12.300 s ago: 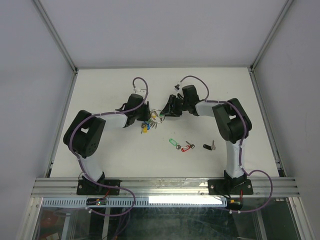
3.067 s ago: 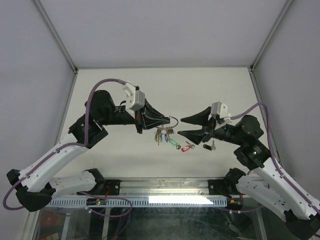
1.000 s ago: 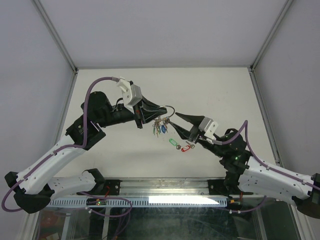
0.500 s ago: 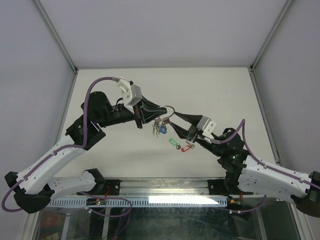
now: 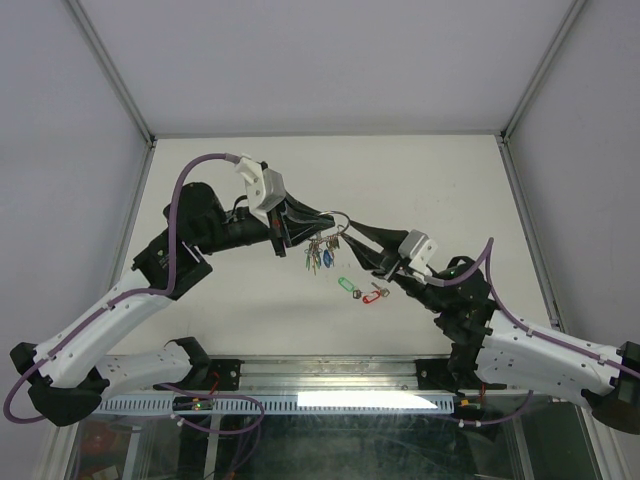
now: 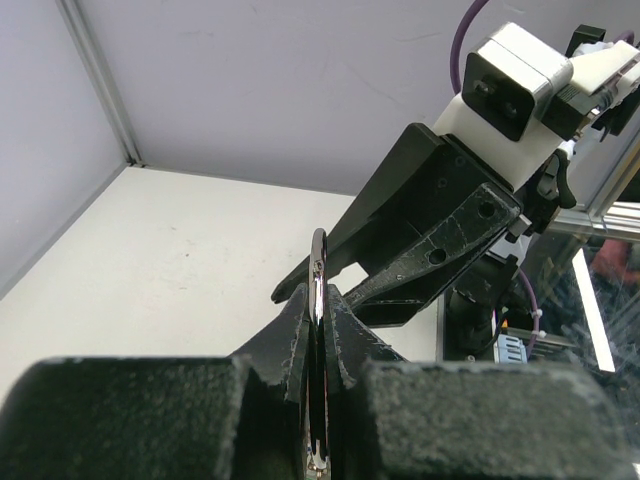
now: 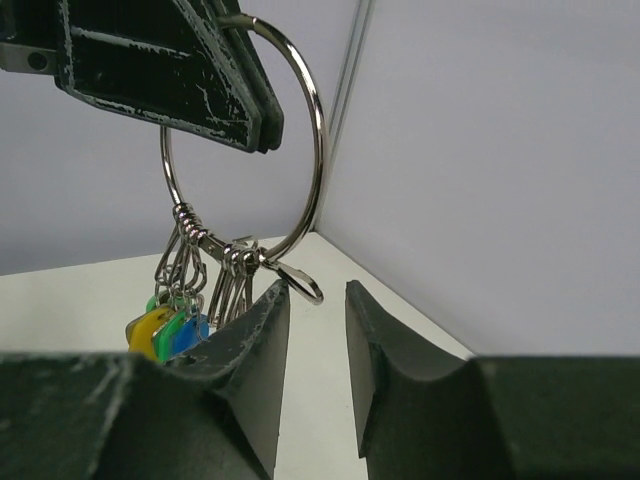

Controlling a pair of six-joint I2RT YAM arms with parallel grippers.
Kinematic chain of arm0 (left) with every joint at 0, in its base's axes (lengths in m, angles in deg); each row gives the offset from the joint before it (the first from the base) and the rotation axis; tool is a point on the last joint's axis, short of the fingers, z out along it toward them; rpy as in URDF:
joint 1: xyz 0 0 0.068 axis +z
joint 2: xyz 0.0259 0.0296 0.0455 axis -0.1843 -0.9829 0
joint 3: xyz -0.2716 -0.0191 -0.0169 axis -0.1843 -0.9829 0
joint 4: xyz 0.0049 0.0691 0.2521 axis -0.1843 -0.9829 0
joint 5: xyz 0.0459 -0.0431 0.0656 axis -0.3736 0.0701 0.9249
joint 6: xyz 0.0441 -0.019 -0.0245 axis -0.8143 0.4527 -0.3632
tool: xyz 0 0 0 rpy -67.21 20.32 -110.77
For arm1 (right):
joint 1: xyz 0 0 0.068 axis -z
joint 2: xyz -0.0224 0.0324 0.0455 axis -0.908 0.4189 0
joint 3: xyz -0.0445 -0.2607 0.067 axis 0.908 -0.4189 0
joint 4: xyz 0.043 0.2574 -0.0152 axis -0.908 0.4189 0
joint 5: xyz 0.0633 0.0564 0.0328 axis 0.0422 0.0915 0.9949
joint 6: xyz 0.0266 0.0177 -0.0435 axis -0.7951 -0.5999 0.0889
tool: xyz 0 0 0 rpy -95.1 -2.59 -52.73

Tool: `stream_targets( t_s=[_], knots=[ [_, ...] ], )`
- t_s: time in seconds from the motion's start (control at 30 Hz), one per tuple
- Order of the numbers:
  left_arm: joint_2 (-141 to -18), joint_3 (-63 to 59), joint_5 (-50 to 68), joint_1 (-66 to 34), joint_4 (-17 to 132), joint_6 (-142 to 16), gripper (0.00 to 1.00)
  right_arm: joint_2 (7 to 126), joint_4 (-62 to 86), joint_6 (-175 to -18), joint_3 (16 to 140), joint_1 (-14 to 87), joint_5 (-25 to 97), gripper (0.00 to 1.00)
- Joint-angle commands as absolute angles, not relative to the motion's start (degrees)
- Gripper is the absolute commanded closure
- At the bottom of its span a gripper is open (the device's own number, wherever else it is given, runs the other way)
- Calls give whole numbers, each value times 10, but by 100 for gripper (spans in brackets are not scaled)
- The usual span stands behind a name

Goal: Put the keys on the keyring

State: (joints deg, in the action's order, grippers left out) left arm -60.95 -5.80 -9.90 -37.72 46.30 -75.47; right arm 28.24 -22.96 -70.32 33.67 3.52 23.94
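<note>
aloft, left gripper (image 5: 330, 221) clamps the keyring (image 7: 321, 130) by its upper arc, tagged bunch hanging at 6 o'clock. right gripper (image 7: 315, 300) sits just under the ring, jaws narrowly apart, holding nothing. green key (image 5: 347, 286) and red key (image 5: 375, 294) lie on the table (image 5: 450, 180).

Arms (image 5: 110, 320): white links, black joints
Cables (image 5: 220, 156): purple, running along both arms
Fingers (image 6: 430, 230): black, wedge-shaped, scuffed edges
Cameras (image 6: 510, 75): white boxes, dark lenses

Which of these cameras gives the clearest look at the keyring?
Right wrist: the keyring hangs large from the left fingers, with its loop, keys and tags plain. Left wrist sees it edge-on, a thin sliver between those fingers. The top view shows it tiny.
</note>
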Motion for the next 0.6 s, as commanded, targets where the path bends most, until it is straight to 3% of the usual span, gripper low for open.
stream_targets(
  t_s=[0.0, 0.57],
  knots=[
    [-607, -45, -98, -380, 491, -746, 100, 284, -271, -700, 350, 33, 236, 69],
    [-612, -42, -99, -380, 491, -747, 100, 308, -286, -695, 349, 33, 269, 64]
  ],
)
